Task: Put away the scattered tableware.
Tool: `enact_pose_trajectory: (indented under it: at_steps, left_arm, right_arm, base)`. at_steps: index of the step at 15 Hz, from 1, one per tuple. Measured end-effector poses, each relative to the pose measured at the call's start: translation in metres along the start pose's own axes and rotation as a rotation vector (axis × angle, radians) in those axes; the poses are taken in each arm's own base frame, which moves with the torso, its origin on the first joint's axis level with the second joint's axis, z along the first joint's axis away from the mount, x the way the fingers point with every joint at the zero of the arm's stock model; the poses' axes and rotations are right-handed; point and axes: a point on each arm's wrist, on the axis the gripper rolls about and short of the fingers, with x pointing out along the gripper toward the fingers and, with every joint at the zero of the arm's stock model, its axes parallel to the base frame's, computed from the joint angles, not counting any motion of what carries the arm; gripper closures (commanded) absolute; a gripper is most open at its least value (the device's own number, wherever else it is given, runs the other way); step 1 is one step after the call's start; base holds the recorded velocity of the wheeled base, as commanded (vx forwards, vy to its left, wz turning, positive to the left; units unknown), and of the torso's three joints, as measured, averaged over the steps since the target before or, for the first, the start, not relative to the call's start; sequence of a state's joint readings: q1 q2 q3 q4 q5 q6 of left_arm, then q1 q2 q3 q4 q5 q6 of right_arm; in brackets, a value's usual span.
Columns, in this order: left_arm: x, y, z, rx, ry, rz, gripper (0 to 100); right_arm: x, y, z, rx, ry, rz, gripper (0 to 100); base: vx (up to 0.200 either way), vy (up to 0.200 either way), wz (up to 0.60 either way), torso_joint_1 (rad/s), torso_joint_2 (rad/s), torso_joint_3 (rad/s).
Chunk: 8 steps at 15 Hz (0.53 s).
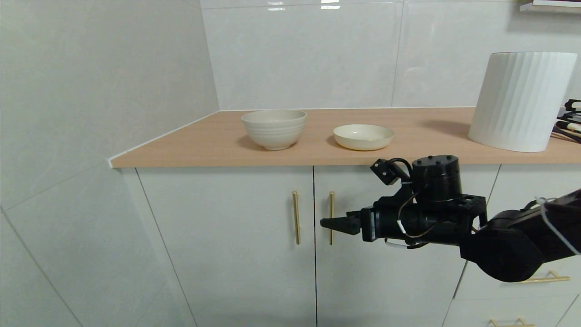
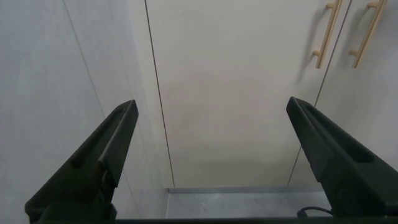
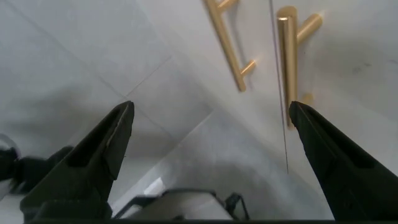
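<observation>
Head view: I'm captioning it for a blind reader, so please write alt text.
The black right gripper hangs at the gold bar handles of white cabinet doors. On the wooden counter above stand a ribbed beige ceramic bowl, a shallow cream dish and a tall white fluted container.

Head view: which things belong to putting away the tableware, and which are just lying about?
Job: ribbed bowl; shallow dish; probably the cabinet doors that the right gripper is near.
Lying about: white ribbed container; dark-handled utensils beside it.
</observation>
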<state>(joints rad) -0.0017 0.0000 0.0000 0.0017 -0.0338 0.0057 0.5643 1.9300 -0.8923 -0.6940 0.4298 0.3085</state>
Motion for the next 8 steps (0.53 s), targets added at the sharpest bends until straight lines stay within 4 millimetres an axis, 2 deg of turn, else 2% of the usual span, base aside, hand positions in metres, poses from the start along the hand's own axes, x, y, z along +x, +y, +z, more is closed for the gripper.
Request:
enact_pose_trajectory:
  at_steps: [3,8]
  left_arm:
    - [0.000,0.000,0.000,0.000,0.000,0.000,0]
    - [0.000,0.000,0.000,0.000,0.000,0.000,0]
  right_arm:
    - [0.018,-0.009,-0.009,0.018,-0.026,0.009,0]
    - [0.028,-0.015,-0.016,0.027,-0.046,0.008,0]
  base:
    - [0.000,0.000,0.00,0.000,0.00,0.000]
    - [0.000,0.000,0.00,0.000,0.00,0.000]
